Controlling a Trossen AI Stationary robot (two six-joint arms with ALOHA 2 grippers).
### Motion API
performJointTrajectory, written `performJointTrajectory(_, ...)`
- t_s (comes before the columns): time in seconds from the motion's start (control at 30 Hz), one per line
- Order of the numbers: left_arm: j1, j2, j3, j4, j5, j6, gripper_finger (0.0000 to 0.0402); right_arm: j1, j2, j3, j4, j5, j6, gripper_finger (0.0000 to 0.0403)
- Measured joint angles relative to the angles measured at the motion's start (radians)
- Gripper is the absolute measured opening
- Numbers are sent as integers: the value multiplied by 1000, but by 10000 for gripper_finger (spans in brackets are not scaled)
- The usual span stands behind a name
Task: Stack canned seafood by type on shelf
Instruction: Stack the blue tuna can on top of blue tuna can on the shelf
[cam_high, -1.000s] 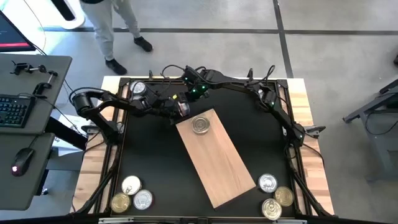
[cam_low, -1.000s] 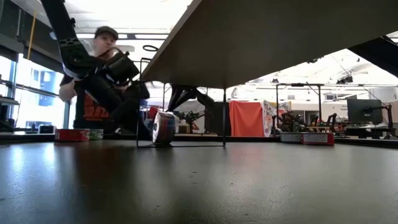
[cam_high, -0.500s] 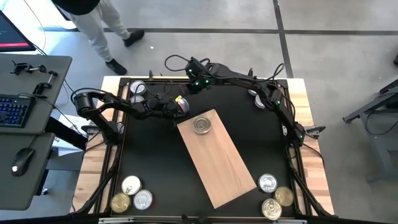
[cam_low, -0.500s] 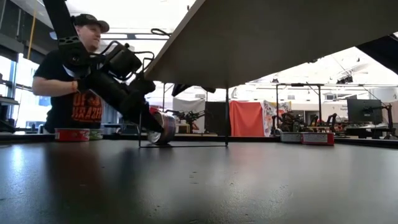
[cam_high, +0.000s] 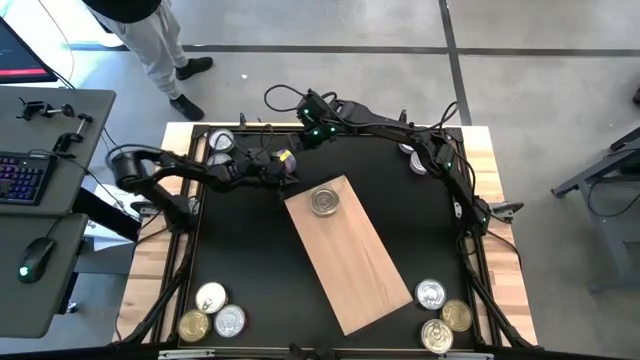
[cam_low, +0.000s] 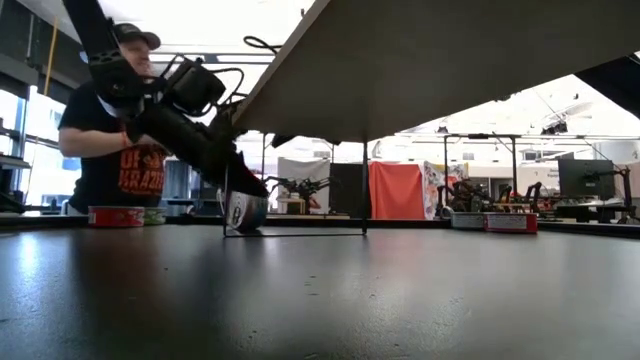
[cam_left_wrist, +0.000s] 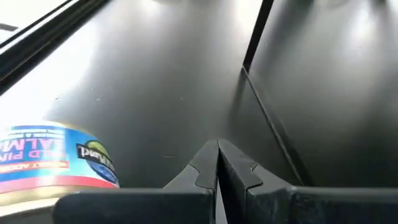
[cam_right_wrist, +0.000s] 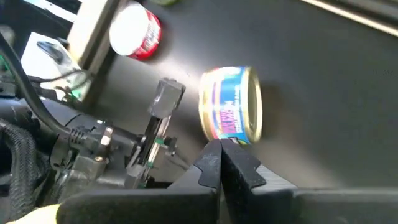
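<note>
Cables and arm links crowd the far-left part of the desk (cam_high: 250, 260) from above, so I can barely pick out the left gripper (cam_high: 283, 165) there, just off the far corner of the shelf (cam_high: 348, 252). From table height the shelf's underside fills the upper middle and right of my picture, and a blue-labelled can (cam_low: 243, 211) stands on edge beneath it, half covered by the left arm. My left wrist camera shows the jaws pressed fully together, gripping nothing, with that can (cam_left_wrist: 59, 163) cut off at the frame edge beside them. The right gripper (cam_right_wrist: 221, 151) is also closed tight and empty; the same can lies on its side just beyond its tips, whether touching I cannot tell, and a red-labelled can (cam_right_wrist: 135, 31) sits farther off. One can (cam_high: 323, 202) rests on the shelf, with clusters of cans at the near-left (cam_high: 211, 313) and near-right (cam_high: 441, 317) corners. A person (cam_low: 118, 140) stands behind the desk.
</note>
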Motion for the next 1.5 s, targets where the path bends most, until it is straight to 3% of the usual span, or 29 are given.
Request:
performJointTrajectory(0.13, 42, -185, -1, -190, -15, -5, 0, -6, 0, 0, 51, -5, 0, 0)
performJointTrajectory(0.27, 132, -361, 2, -184, -163, -9, 0, -11, 0, 0, 74, -6, 0, 0)
performJointTrajectory(0.33, 193, -386, 21, -198, -172, -30, 0, -11, 0, 0, 76, -6, -6, 0)
performJointTrajectory(0.47, 279, -303, 60, -266, -133, -58, 0, -12, 0, 0, 78, -6, -7, 0)
performJointTrajectory(0.7, 300, -138, 134, -267, -105, -25, 0, -12, 0, 0, 85, -7, -7, 0)
performJointTrajectory(1.33, 299, -129, 149, -406, -85, 66, 0, 14, 0, -1, 145, 4, -68, 1)
performJointTrajectory(1.5, 293, -130, 149, -443, -51, 49, 0, 32, -1, -1, 119, 22, -169, 42)
